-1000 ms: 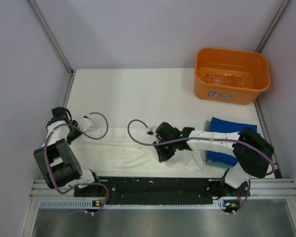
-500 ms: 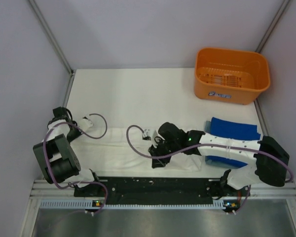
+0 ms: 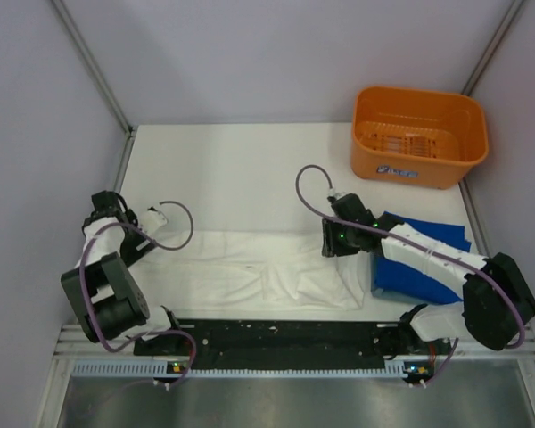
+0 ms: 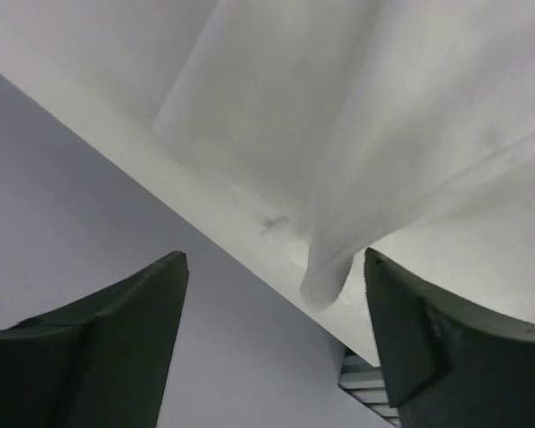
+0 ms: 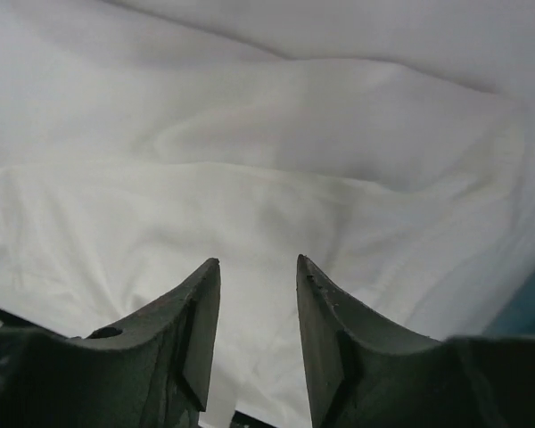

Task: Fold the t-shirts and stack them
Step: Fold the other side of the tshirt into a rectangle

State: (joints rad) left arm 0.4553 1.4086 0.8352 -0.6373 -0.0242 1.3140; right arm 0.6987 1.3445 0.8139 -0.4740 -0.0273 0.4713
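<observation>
- White t-shirt (image 3: 250, 272): long flat strip along near edge of surface (image 3: 232, 169).
- Left hand (image 4: 275, 330): wide, empty, at its left end.
- Right hand (image 5: 257, 330): narrow gap, empty, above its right end.
- Blue t-shirt (image 3: 437, 232): folded, just beside, right.
- Orange basket (image 3: 410, 169): far right corner.

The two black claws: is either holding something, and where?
Nothing. The left gripper and right gripper both stand open and empty by the white cloth t-shirt.

Plain pale lilac-grey walls (image 3: 276, 53) box in a white counter (image 3: 241, 169), slim metal corner posts (image 3: 91, 64) rising back left and right, slotted aluminium rail (image 3: 285, 343) along near edge, flat even light.
</observation>
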